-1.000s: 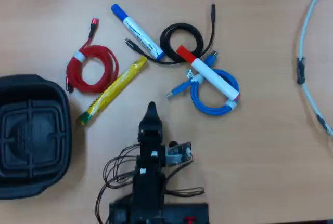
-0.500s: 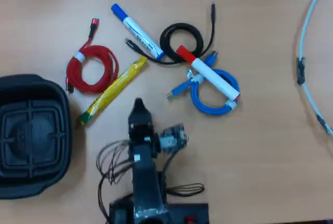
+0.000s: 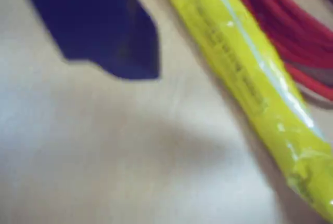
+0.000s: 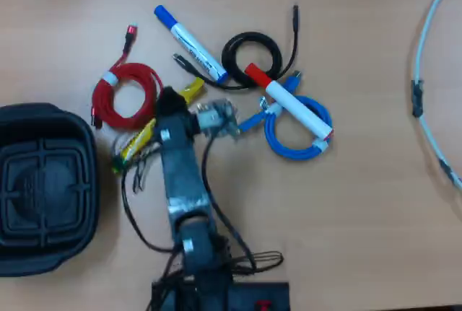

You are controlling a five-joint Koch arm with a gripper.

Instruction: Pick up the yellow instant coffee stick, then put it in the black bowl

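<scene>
Since half a second ago my arm has stretched up the overhead frame from lower centre, and my black pincer now sits over the middle of the long flat yellow foil coffee stick, hiding that stretch of it. Only the stick's upper right tip and its lower left part with the green end show in the overhead view. It lies diagonally on the light wooden table, left of centre, just beside the coiled red cable.

Pincer state: cannot tell; from above my jaws are a dark blob. Wrist view is blurred; one dark blue-black shape at upper left, probably a jaw, sits apart from the stick, which runs from top centre to lower right, cut off by the frame. Red cable loops sit at upper right, also cut off.

Large black rounded-square plastic bowl sits at the left edge, partly out of frame, just left of the stick's green end. White marker with blue cap, coiled black cable, white marker with red cap and coiled blue cable lie in the upper middle.
</scene>
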